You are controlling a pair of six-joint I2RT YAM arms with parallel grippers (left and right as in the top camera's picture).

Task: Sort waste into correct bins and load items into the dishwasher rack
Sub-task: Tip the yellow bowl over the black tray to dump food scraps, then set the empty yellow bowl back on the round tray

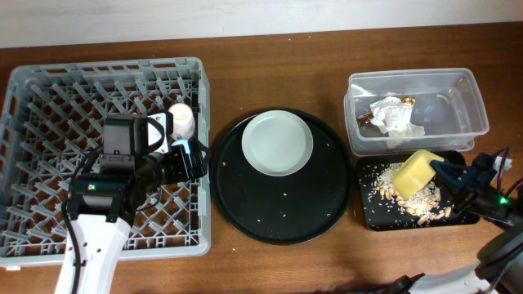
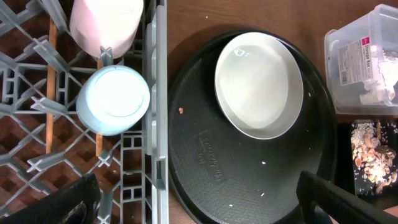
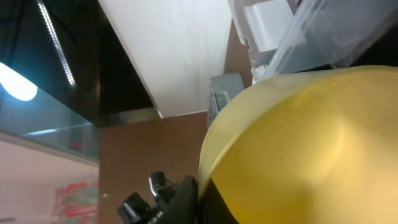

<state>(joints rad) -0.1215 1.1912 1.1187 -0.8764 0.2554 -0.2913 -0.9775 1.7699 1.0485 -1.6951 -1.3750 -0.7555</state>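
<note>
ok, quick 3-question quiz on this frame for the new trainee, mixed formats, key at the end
1. Fill in: the napkin lies in the clear ____.
2. True or false: the plate sits in the rack.
3. The right gripper has its fingers closed on:
A) the napkin
B) the yellow bowl
C) the plate

Key
1. tub
2. False; it is on the round black tray.
3. B
</note>
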